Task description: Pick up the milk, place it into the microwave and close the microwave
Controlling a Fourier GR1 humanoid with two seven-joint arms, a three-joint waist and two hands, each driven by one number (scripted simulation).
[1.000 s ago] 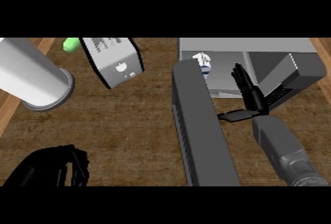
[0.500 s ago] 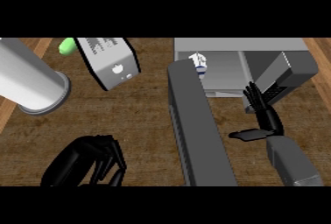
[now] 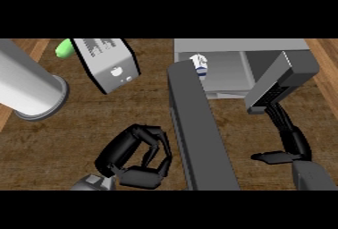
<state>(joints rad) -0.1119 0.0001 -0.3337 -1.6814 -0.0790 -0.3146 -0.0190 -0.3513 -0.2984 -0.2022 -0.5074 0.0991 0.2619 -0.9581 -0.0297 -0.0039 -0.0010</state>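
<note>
Fingers (image 3: 280, 118) of your R hand (image 3: 293, 145) straight, tips at microwave (image 3: 284, 76) wall; milk (image 3: 200, 66) inside, door (image 3: 198, 134) open. L hand (image 3: 135, 159) clenched, holding nothing, over worktop (image 3: 79, 134) near edge.

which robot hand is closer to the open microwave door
Left. The left robot hand sits curled just beside the open door, on its left. The right robot hand is farther off, right of it.

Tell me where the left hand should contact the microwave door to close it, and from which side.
Judging by the pose: the microwave door stands open, edge-up, running toward the robot. Put the left hand on the door's left face near its free near end, farthest from the microwave, and push rightward. The milk already sits inside.
</note>
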